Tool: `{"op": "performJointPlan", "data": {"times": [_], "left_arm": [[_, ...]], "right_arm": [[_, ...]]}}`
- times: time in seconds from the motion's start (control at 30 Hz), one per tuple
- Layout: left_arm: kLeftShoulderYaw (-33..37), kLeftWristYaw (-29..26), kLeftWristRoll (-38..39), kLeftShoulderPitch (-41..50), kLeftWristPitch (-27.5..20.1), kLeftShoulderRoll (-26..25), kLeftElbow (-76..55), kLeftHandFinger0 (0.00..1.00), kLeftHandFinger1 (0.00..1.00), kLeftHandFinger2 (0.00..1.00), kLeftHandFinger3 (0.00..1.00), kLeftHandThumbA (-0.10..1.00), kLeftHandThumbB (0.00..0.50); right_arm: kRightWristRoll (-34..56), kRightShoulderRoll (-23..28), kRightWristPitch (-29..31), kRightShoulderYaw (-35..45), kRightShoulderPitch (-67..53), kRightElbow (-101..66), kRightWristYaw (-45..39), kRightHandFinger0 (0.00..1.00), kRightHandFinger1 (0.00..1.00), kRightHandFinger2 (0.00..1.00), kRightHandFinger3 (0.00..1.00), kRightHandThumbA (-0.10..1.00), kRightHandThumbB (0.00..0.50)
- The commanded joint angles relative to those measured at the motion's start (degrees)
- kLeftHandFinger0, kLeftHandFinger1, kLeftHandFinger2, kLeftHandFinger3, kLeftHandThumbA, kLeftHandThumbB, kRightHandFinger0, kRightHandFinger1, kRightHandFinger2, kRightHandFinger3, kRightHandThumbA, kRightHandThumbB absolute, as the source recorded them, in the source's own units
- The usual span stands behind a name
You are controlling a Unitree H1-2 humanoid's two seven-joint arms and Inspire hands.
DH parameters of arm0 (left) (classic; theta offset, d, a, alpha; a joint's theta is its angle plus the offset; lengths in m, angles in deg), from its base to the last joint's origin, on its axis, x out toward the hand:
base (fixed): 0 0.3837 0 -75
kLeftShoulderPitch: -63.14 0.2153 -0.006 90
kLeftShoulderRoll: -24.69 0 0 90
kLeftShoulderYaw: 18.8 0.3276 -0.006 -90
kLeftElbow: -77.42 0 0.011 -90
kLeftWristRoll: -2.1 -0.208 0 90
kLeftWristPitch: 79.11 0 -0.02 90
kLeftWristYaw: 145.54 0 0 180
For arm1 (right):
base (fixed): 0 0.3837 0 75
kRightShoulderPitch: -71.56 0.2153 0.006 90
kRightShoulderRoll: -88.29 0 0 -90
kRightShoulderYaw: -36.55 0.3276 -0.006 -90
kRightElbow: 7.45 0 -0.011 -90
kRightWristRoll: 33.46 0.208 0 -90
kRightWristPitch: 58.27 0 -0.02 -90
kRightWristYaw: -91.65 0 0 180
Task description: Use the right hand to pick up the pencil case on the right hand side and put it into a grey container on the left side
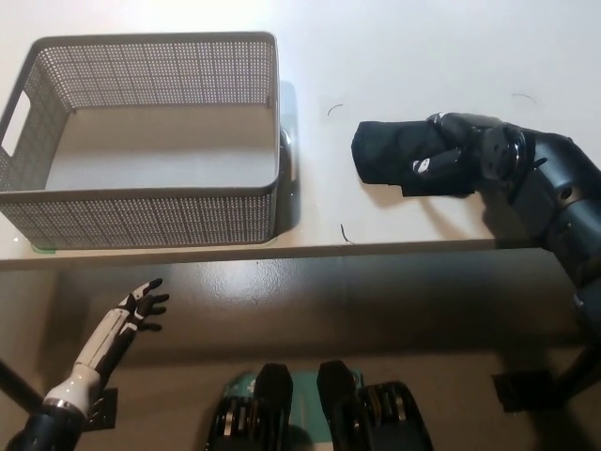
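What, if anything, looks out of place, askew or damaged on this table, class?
Nothing stands out. The grey container sits upright and empty at the table's left; the black pencil case lies flat to its right with the right hand on it. The left hand rests open below the table edge.
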Motion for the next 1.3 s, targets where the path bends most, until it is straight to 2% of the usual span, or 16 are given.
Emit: {"op": "performJointPlan", "data": {"times": [0.0,0.3,0.4,0.43,0.47,0.5,0.53,0.57,0.63,0.73,0.83,1.0,1.03,1.1,1.17,1.27], "left_arm": [[-0.1,1.0,1.0,-1.9,-2.1,-1.0,-0.6,0.79,0.84,0.86,0.97,1.00,0.500],[-0.2,1.2,1.2,-3.1,-2.1,-1.0,-0.2,0.79,0.85,0.87,0.97,1.00,0.500],[0.0,1.3,0.9,-3.3,-2.1,-1.2,-0.5,0.78,0.84,0.87,0.99,1.00,0.500],[0.1,1.2,0.7,-3.5,-2.1,-1.2,-0.6,0.78,0.84,0.88,1.00,1.00,0.500],[0.1,1.1,0.5,-3.5,-2.1,-1.2,-0.6,0.79,0.84,0.88,1.00,1.00,0.500],[0.1,1.3,0.7,-3.7,-2.1,-1.3,-0.5,0.79,0.84,0.88,1.00,1.00,0.500],[0.0,1.4,1.0,-3.9,-2.1,-1.2,-0.4,0.78,0.84,0.88,1.00,1.00,0.500],[0.0,1.3,1.0,-4.2,-2.1,-1.1,0.1,0.78,0.84,0.88,0.99,1.00,0.500],[-0.1,1.6,1.2,-4.3,-2.1,-1.2,0.4,0.79,0.86,0.89,0.99,1.00,0.500],[-0.1,1.9,1.4,-4.5,-2.1,-1.2,0.1,0.79,0.86,0.89,1.00,1.00,0.500],[0.0,1.8,1.2,-4.6,-2.1,-1.2,-0.1,0.81,0.87,0.90,1.00,1.00,0.500],[-0.3,1.9,1.3,-4.8,-2.1,-1.1,0.0,0.80,0.87,0.89,1.00,1.00,0.500],[-0.4,2.2,1.5,-4.8,-2.1,-1.0,-0.1,0.80,0.87,0.89,1.00,1.00,0.500],[-0.4,2.3,1.4,-4.8,-2.1,-1.1,-0.3,0.80,0.87,0.90,1.00,1.00,0.500],[-0.3,1.9,0.9,-4.9,-2.1,-1.2,-0.4,0.81,0.87,0.90,1.00,1.00,0.500],[-0.4,2.2,1.3,-4.9,-2.1,-1.1,-0.3,0.81,0.87,0.89,1.00,1.00,0.500]], "right_arm": [[-0.3,-0.6,-1.0,-0.6,-1.2,2.2,-2.0,1.00,1.00,1.00,1.00,0.63,0.500],[2.6,-0.3,-3.4,2.1,-1.6,3.2,-5.1,1.00,1.00,1.00,1.00,0.51,0.500],[2.0,-0.2,-4.0,1.8,-1.4,3.3,-4.3,0.78,1.00,1.00,1.00,0.44,0.500],[0.1,-0.2,-3.6,0.1,-1.5,3.1,-1.6,0.93,1.00,1.00,1.00,0.40,0.500],[-1.8,0.1,-0.7,-1.7,-2.0,2.7,2.4,1.00,1.00,1.00,1.00,0.11,0.339],[-1.4,0.3,-0.2,-1.4,-2.5,2.5,6.1,0.88,0.89,0.99,1.00,-0.04,0.302],[-1.5,0.7,1.1,-1.6,-2.7,2.3,9.3,0.69,0.65,0.69,0.76,-0.09,0.224],[-0.9,1.0,2.6,-1.2,-2.8,2.2,12.0,0.32,0.37,0.47,0.52,-0.10,0.212],[0.1,1.3,3.9,-0.3,-2.8,2.1,13.8,0.08,0.23,0.27,0.37,-0.10,0.172],[0.3,1.7,4.7,-0.1,-2.4,2.1,15.3,0.18,0.58,0.83,0.70,-0.10,0.186],[1.0,2.1,6.2,0.6,-2.2,2.0,17.0,0.18,0.68,0.99,0.85,-0.10,0.183],[1.8,2.5,8.6,1.6,-2.3,1.7,19.6,0.16,0.67,0.96,0.83,-0.10,0.197],[1.8,2.7,8.8,1.7,-2.3,1.6,20.1,0.32,0.85,1.00,0.87,-0.10,0.187],[1.8,2.8,8.8,1.9,-2.2,1.7,20.3,0.42,0.79,0.90,0.88,-0.10,0.185],[2.5,2.8,8.8,2.8,-2.1,1.7,20.5,0.17,0.56,0.80,0.85,-0.10,0.170],[2.4,3.0,9.8,3.3,-1.9,1.5,21.5,0.10,0.58,0.94,0.83,-0.10,0.193]]}}
